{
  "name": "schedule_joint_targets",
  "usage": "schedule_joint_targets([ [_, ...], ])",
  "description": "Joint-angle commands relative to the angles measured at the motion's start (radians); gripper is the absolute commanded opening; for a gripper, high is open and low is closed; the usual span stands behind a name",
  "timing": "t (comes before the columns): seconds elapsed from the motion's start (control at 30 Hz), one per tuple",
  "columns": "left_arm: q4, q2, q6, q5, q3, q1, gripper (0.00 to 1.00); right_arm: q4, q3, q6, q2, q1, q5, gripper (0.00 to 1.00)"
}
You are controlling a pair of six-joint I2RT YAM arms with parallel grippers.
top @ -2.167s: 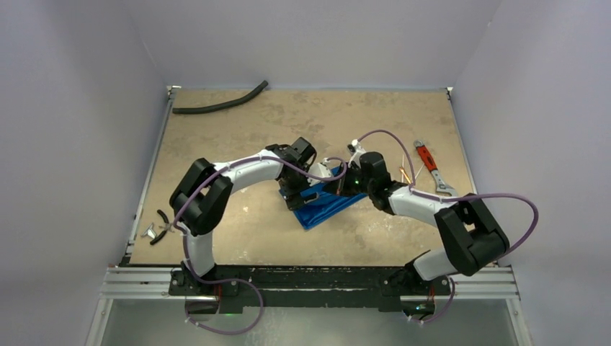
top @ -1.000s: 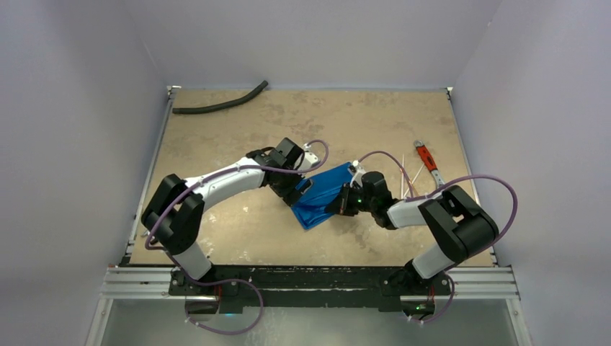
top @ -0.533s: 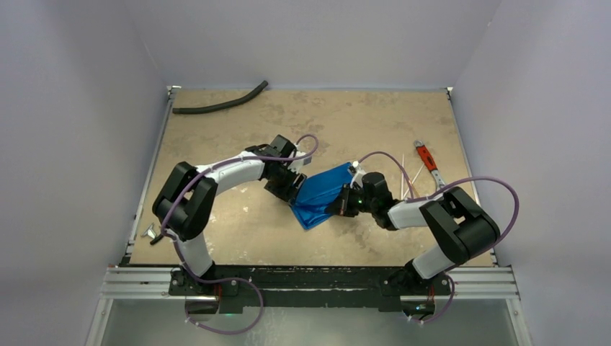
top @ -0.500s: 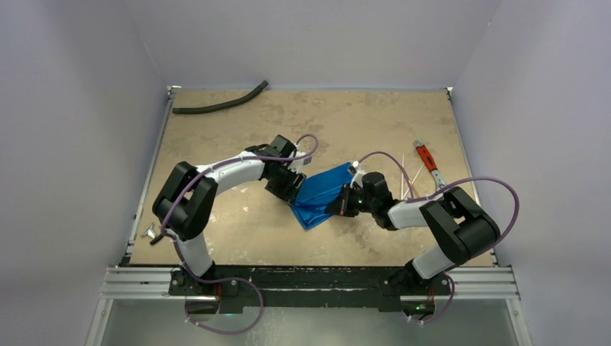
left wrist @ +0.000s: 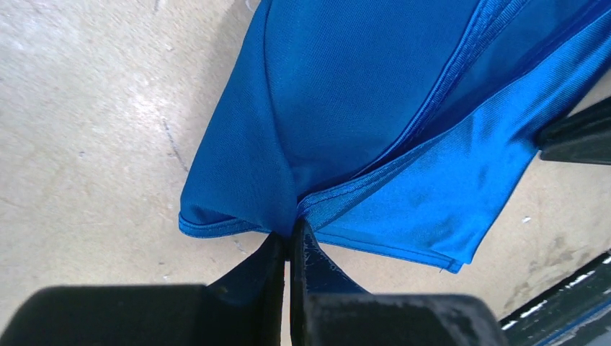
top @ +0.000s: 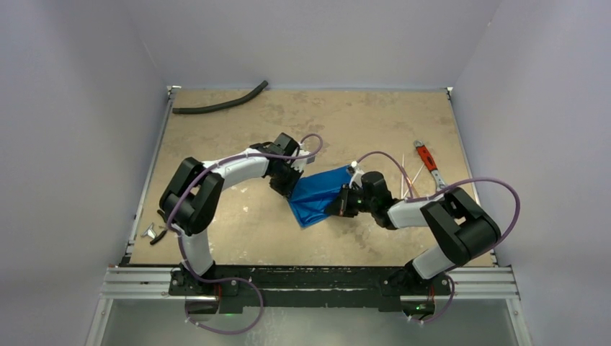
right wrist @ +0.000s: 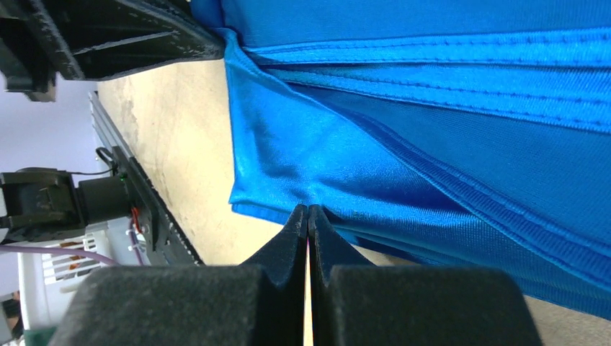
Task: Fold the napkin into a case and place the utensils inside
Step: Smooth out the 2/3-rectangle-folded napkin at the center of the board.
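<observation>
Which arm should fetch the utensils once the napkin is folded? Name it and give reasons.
Right. The utensils lie beside the right gripper, near the wrench; the left gripper sits across the napkin from them. Both grippers are pinching the napkin, so right must let go first.

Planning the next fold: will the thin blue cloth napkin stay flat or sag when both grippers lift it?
The thin, bright blue cloth napkin likely sags: it puckers where the left gripper pinches its edge. Its sheen suggests slick layers that may slide. Probably light: the right gripper's pinch bunches it.
</observation>
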Motion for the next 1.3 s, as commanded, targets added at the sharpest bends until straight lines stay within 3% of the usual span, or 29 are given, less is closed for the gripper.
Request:
schedule_joint_targets([
  [0.0, -0.001, -0.01, 0.105, -0.093, 0.026, 0.004, 0.0, -0.031, 0.063, -0.007, -0.05, 0.005, -0.05, 0.0],
  [0.3, 0.006, -0.082, 0.228, -0.239, -0.031, -0.088, 0.0, -0.066, 0.152, 0.012, -0.054, -0.004, -0.091, 0.0],
  [0.73, -0.004, -0.195, 0.311, -0.296, -0.079, -0.097, 0.0, -0.059, 0.253, -0.034, 0.085, -0.074, -0.057, 0.0],
  [1.03, 0.018, -0.19, 0.316, -0.288, -0.106, -0.098, 0.0, -0.116, 0.126, -0.091, -0.087, -0.079, -0.034, 0.0],
  [1.27, 0.015, -0.196, 0.331, -0.251, -0.109, -0.098, 0.0, -0.091, 0.03, -0.068, -0.064, -0.076, 0.115, 0.0],
])
